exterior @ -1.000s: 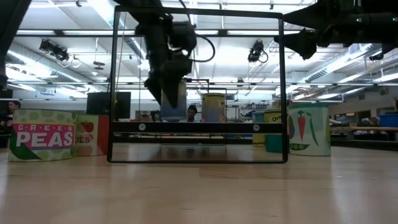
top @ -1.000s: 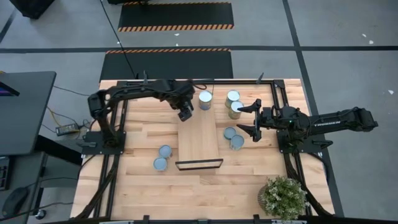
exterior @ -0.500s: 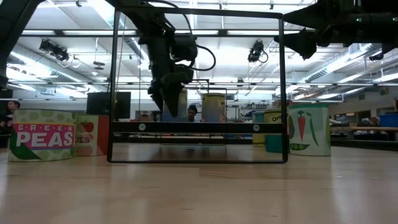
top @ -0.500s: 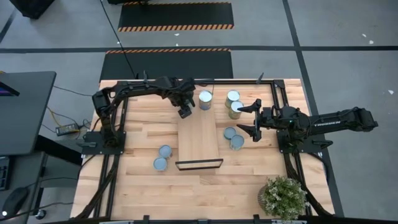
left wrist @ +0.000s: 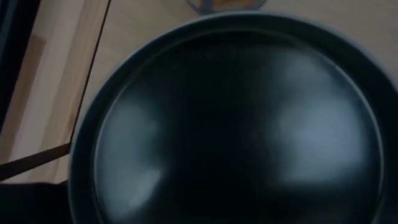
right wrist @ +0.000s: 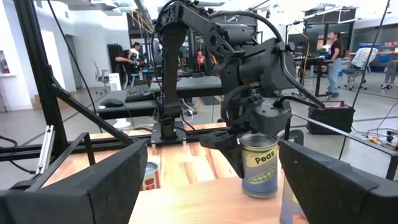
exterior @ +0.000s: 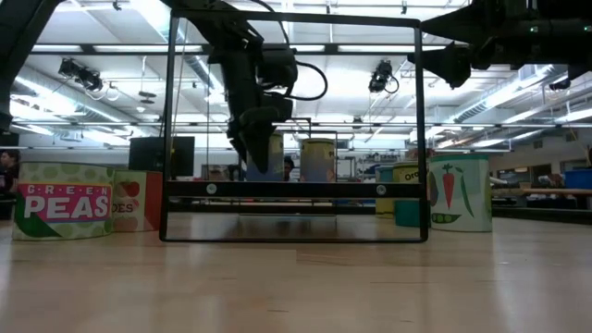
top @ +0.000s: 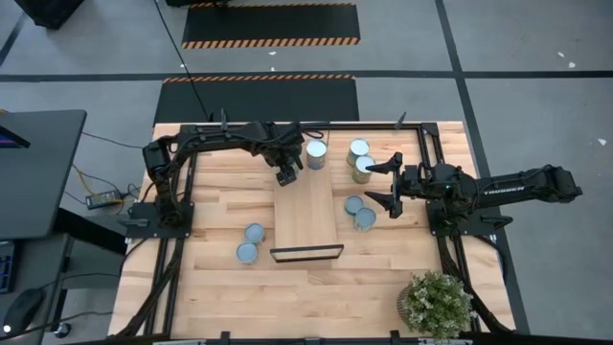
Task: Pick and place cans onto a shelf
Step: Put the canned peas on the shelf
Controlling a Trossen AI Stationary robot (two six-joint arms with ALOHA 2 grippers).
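My left gripper (top: 285, 174) is over the far end of the shelf (top: 306, 216), a light-wood board with a black bar frame (exterior: 294, 129) at its near end. It is open around a can labelled "Peas" (right wrist: 259, 167). That can's dark round end (left wrist: 236, 124) fills the left wrist view. Another can (top: 316, 153) stands just right of it. My right gripper (top: 375, 185) is open and empty at the right of the board, raised, near two cans (top: 361, 158) at the far right. Two more cans (top: 359, 212) stand below it, and two (top: 250, 242) stand left of the board. My left gripper comes at the Peas can from above, fingers pointing down. One dark finger (right wrist: 227, 152) lies against the can's side (right wrist: 244, 163); the other finger is hidden behind the can. The can is upright, its bottom at the board's surface; whether it rests there I cannot tell.
Black frame rails (top: 426, 172) run along the table's far and side edges. A potted plant (top: 436, 302) stands at the near right corner. In the low view a "Green Peas" can (exterior: 63, 199) and a carrot-label can (exterior: 458, 192) flank the shelf frame. People show in the room behind.
My left gripper has carried the can a little toward the table's right edge and slightly down over the far end of the shelf, opening slightly. My right gripper has kept still.
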